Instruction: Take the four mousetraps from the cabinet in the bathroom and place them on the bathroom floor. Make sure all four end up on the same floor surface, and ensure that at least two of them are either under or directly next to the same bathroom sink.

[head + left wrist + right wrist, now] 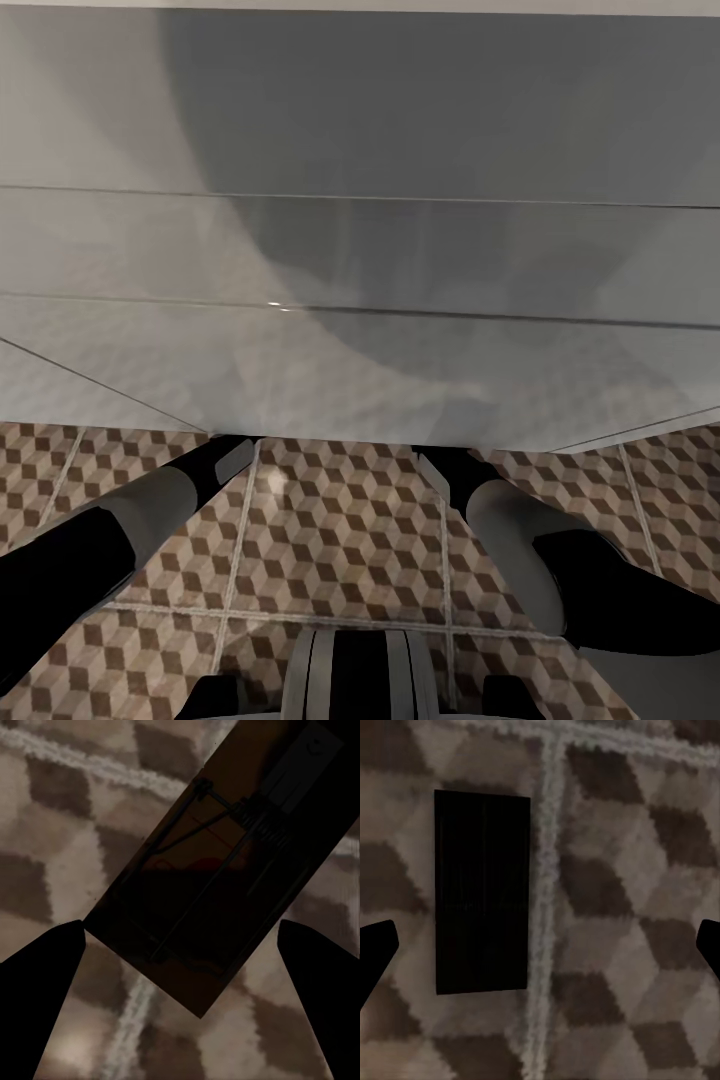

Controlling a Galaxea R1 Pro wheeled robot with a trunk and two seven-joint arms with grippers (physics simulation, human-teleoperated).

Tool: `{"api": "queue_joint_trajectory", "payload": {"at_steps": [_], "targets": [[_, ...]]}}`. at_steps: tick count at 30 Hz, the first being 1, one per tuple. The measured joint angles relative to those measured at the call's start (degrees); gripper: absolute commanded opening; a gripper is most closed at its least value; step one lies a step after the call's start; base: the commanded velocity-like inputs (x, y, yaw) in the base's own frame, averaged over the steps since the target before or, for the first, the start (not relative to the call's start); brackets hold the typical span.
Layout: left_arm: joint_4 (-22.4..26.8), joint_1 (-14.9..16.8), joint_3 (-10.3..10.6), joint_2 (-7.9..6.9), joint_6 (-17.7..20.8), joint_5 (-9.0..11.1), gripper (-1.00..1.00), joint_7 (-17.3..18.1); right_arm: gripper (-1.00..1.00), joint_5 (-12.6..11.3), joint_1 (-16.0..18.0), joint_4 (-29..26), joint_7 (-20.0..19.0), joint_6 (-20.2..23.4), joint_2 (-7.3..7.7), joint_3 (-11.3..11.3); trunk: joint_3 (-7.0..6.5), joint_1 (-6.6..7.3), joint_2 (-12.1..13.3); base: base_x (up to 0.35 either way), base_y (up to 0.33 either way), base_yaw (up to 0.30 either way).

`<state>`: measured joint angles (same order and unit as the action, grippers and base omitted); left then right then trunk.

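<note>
A brown wooden mousetrap [202,877] with dark wire parts is held slantwise above the cube-patterned bathroom floor [60,832]. My left gripper [180,997] holds it, with its fingertips [37,982] on either side. A second mousetrap [481,892], a dark flat rectangle in shadow, lies on the floor beside a grout line. My right gripper [540,952] is open above it and to one side. In the head view both forearms reach under the white sink [360,250], which hides the grippers and the traps. The cabinet is out of view.
The sink's white body hangs over the floor [340,530] right in front of me and spans the whole width. My left forearm [130,520] and right forearm [520,520] pass beneath its front edge. Tiled floor lies open between them.
</note>
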<state>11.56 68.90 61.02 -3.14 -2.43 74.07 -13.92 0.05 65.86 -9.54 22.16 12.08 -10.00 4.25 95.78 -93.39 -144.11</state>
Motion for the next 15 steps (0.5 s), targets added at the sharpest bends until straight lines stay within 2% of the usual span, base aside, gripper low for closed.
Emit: {"api": "queue_joint_trajectory", "payload": {"at_steps": [4, 6, 10, 13, 15], "targets": [[-0.5, 0.0, -0.3, -0.26, 0.1, 0.0, -1.0, -0.2, 1.0, 0.0, 0.0, 0.0, 0.0, 0.0, 0.0, 0.0, 0.0, 0.0, 0.0, 0.0, 0.0, 0.0], [-1.6, 0.0, -1.4, -0.23, 0.2, 0.0, -1.0, -0.2, 1.0, 0.0, 0.0, 0.0, 0.0, 0.0, 0.0, 0.0, 0.0, 0.0, 0.0, 0.0, 0.0, 0.0], [-4.2, 0.6, -6.1, -0.01, 0.5, 0.0, -1.0, -0.3, 1.0, 0.0, 0.0, 0.0, 0.0, 0.0, 0.0, 0.0, 0.0, 0.0, 0.0, 0.0, 0.0, 0.0], [-5.2, 1.6, -10.7, -0.04, 2.9, 0.0, -1.0, -0.7, 1.0, -0.1, 0.0, 0.0, 0.0, 0.0, 0.0, 0.0, 0.0, 0.0, 0.0, 0.0, 0.0, 0.0], [-5.3, 1.6, -11.2, 0.02, 5.1, 0.0, -1.0, -1.1, 1.0, -0.1, 0.0, 0.0, 0.0, 0.0, 0.0, 0.0, 0.01, 0.0, 0.0, 0.0, 0.0, 0.0]]}}
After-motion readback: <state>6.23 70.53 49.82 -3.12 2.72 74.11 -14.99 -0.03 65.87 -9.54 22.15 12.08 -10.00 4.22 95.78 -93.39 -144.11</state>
